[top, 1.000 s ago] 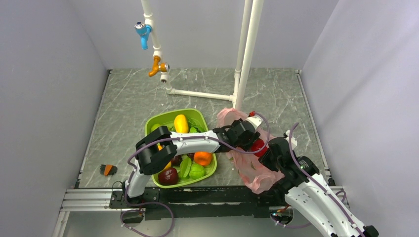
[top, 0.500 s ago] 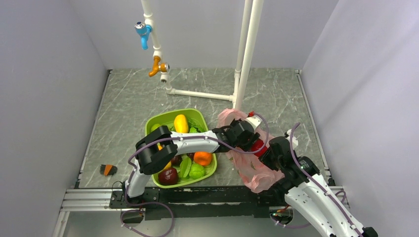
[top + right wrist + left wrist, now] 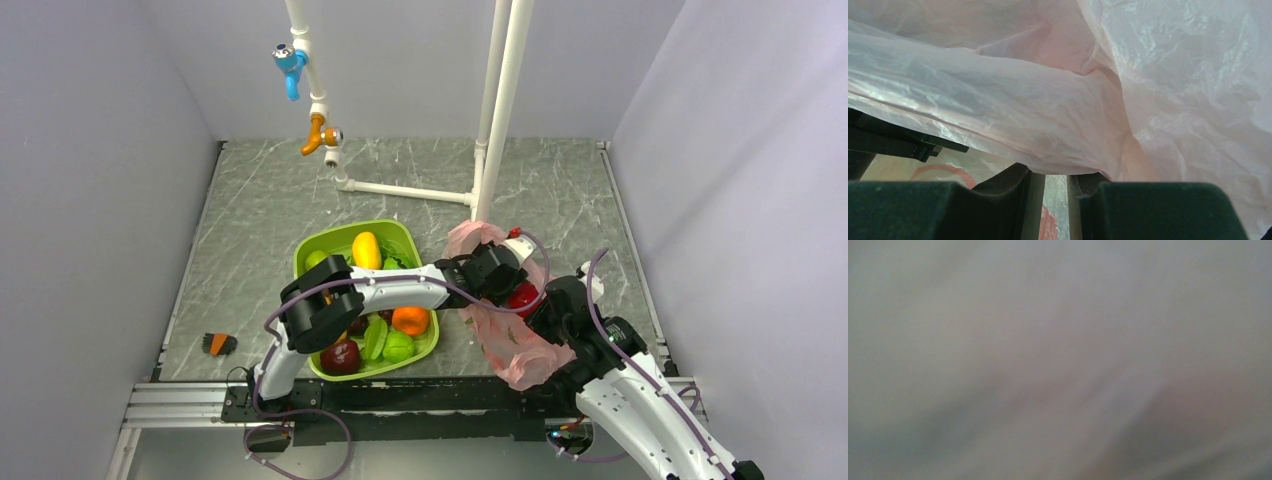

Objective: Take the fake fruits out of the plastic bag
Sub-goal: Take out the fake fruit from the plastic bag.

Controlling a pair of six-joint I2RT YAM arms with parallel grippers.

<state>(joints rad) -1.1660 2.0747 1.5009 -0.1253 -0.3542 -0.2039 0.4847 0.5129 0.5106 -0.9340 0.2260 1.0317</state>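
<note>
Found the plastic bag crumpled on the table, just right of the green tray. Noted the right gripper at the bag's near side, jaws narrow and pinched on a fold of film; judged this to anchor the bag and hold it up for access. Noted the left gripper stretched over the tray and sunk into the bag from the tray side. Cannot tell its opening, film smothering its own camera. Saw one of the fake fruits, the red apple, inside the bag beside that gripper; judged it the likely target. Could not locate the peach or green fruit inside the bag.
</note>
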